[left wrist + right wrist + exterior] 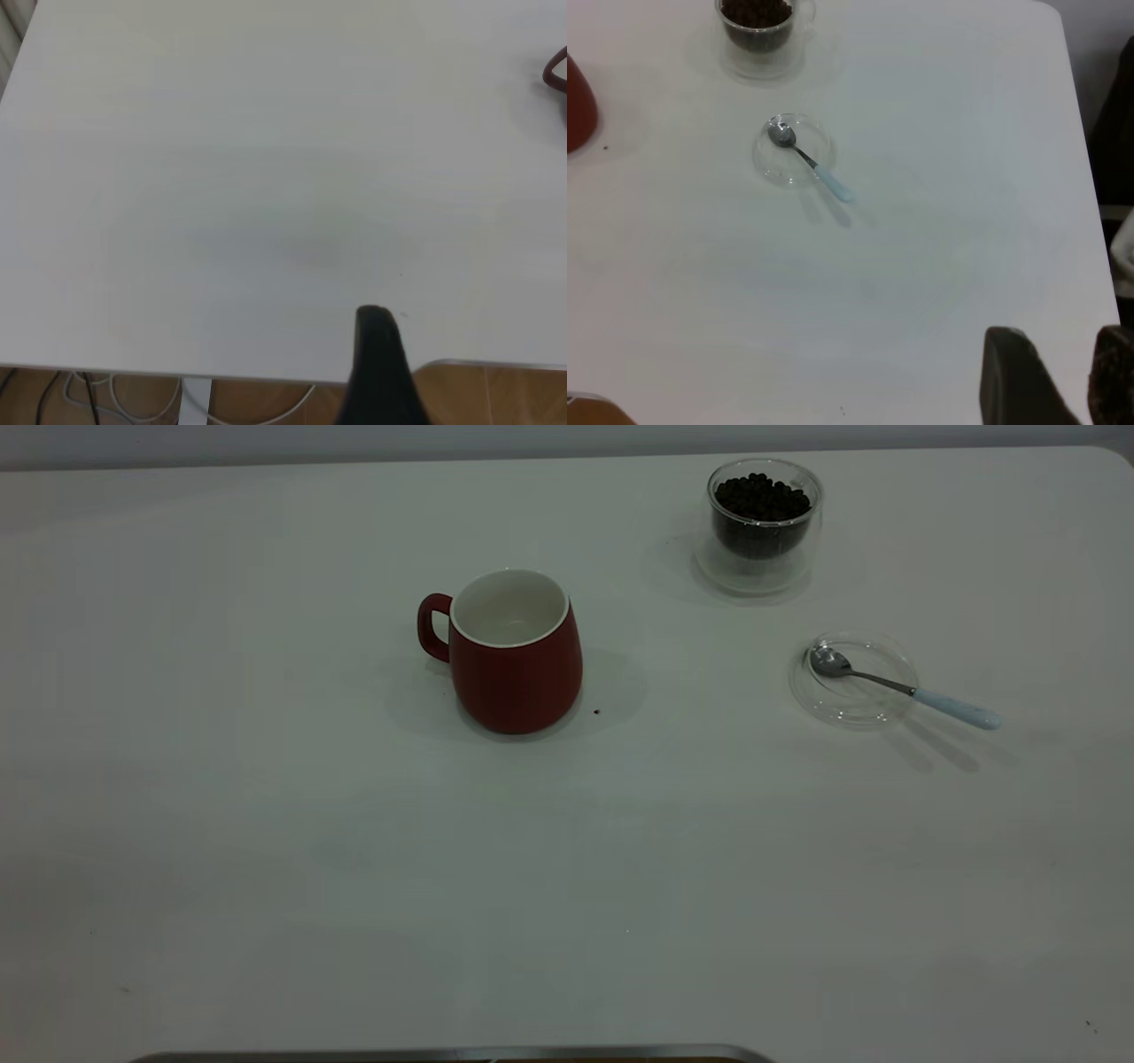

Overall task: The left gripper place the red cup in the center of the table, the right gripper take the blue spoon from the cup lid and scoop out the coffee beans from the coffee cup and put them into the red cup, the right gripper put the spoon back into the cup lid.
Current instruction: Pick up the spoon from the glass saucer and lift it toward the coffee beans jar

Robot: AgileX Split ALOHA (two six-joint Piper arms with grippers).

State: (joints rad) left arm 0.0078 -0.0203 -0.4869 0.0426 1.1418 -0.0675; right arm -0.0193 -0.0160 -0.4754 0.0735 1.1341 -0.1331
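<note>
Left gripper [379, 367]: one matte black finger in the frame's lower middle, rounded tip, widening downward. Right gripper [1056, 376]: two dark, blunt-topped fingers [1014, 381] at lower right. No markings, screws or cables discernible.

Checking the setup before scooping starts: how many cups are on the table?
2. The red cup stands near the table's middle, empty; the coffee cup, full of coffee beans, stands at the far right.

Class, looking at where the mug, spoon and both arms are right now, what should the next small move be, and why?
Probably the right gripper should reach for the blue spoon, which lies in the cup lid: the red cup already stands mid-table and looks empty.
</note>
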